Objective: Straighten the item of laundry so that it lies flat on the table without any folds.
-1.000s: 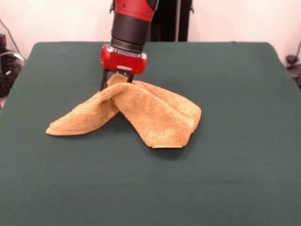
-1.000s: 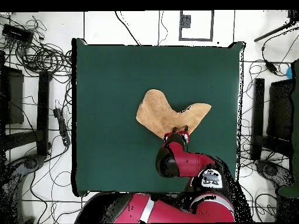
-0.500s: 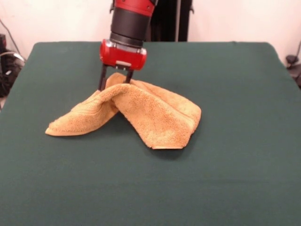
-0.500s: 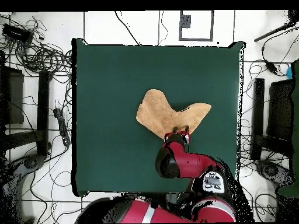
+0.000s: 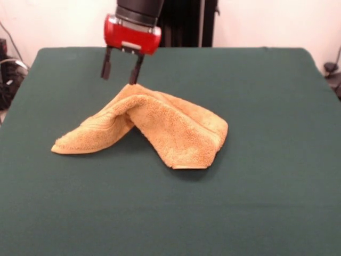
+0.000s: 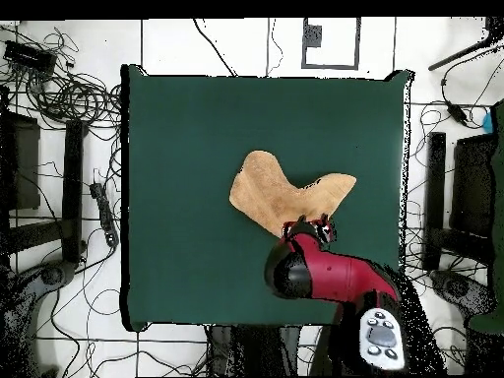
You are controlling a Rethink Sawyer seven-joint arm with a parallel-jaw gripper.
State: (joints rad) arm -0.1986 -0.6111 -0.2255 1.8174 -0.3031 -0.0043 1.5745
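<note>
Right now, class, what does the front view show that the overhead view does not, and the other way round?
Only the front view shows the gripper open, lifted above the towel and holding nothing, and how the towel's fold humps up. Only the overhead view shows the whole table, the towel's V-shaped outline, and the cables on the floor around it. Both show the towel lying folded on the green table.

No text, label or number seems readable on anything here.

Red and black arm with a two-fingered gripper [image 5: 120, 70]

A glossy red wrist housing sits under a black cylindrical collar; two thin dark fingers [image 5: 106, 65] hang from it. Overhead, the red arm carries a grey button panel.
</note>
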